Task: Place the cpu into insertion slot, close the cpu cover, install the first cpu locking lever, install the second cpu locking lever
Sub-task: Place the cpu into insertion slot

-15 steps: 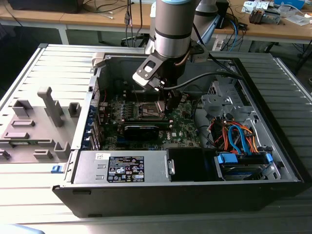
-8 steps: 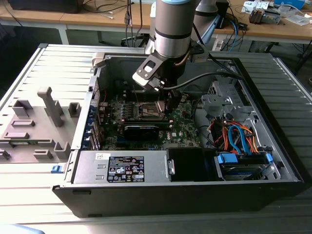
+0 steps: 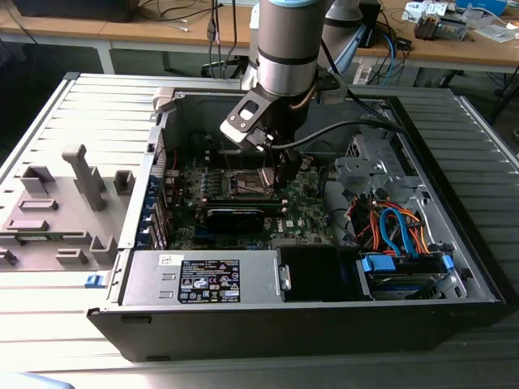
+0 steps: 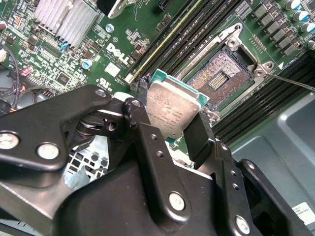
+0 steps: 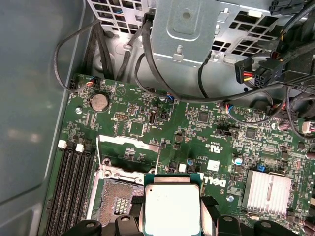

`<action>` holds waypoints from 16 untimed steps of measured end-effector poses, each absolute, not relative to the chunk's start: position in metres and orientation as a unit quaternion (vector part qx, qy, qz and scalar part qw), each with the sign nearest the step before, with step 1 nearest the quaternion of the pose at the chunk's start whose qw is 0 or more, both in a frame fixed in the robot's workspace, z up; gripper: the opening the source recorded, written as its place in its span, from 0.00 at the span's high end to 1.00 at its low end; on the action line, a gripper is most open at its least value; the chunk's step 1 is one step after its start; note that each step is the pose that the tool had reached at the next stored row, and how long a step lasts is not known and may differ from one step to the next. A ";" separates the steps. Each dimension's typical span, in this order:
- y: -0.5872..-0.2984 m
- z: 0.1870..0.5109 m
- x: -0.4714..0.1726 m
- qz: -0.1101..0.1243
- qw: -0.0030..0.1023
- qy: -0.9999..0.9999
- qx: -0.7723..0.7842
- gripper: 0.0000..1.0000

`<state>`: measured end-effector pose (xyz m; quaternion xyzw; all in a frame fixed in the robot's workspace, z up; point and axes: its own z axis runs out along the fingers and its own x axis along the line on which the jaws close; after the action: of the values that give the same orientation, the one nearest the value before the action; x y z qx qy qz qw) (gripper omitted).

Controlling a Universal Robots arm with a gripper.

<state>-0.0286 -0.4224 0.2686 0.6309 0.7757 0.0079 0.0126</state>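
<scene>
Holding the cpu [image 4: 172, 110] near the open slot [image 4: 221, 78].
My gripper [image 4: 167, 122] pinches its two edges, closed only to its width; the cover [image 5: 123, 142] stands raised.

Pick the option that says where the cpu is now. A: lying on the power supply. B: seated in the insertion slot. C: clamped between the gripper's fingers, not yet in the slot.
C: in the second wrist view the gripper clamps the cpu, and the insertion slot lies bare.
</scene>
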 end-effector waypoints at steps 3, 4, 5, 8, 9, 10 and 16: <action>-0.422 0.269 -0.029 0.008 0.013 0.775 0.631 0.45; -0.422 0.269 -0.029 0.008 0.013 0.775 0.632 0.45; -0.422 0.269 -0.029 0.008 0.013 0.775 0.632 0.45; -0.422 0.269 -0.029 0.008 0.013 0.774 0.632 0.45; -0.422 0.269 -0.029 0.008 0.013 0.774 0.633 0.45; -0.422 0.269 -0.029 0.008 0.013 0.774 0.633 0.45; -0.422 0.269 -0.029 0.008 0.013 0.773 0.634 0.45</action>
<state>-0.0286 -0.4224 0.2685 0.6337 0.7734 0.0078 0.0126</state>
